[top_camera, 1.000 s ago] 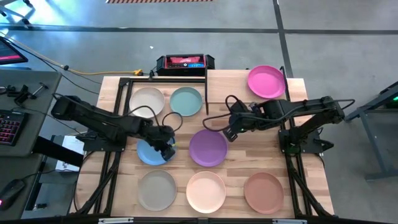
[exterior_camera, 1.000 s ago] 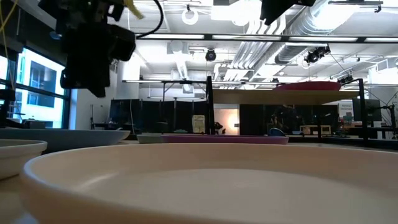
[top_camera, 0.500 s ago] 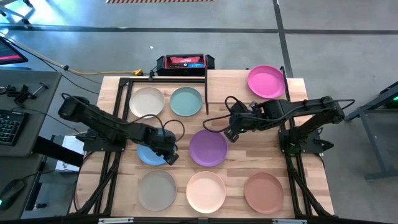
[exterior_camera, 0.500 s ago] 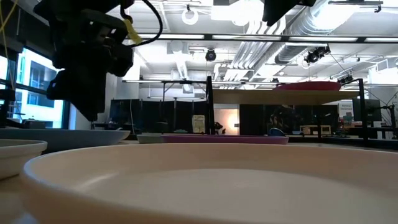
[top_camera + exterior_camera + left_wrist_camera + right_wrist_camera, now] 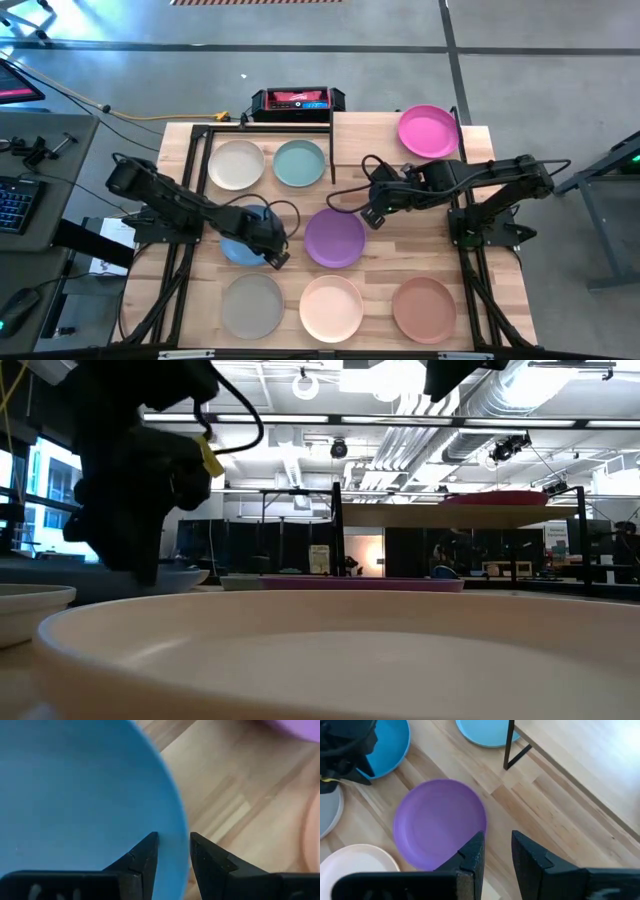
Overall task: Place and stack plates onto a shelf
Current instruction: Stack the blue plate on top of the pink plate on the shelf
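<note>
My left pincer [image 5: 173, 851] straddles the blue plate's [image 5: 75, 795] rim — fingers parted, not yet clamped — on the tabletop [image 5: 235, 795].

we see a black and red box [image 5: 297, 100] behind the table | a yellow plug [image 5: 221, 117] beside it | a keyboard [image 5: 18, 203] on the left desk | a mouse [image 5: 20, 302] near it

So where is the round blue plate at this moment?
In the high view, the round blue plate lies on the table's left half, beside the purple plate and above the grey-beige plate, its rim between the left gripper's fingers.
</note>
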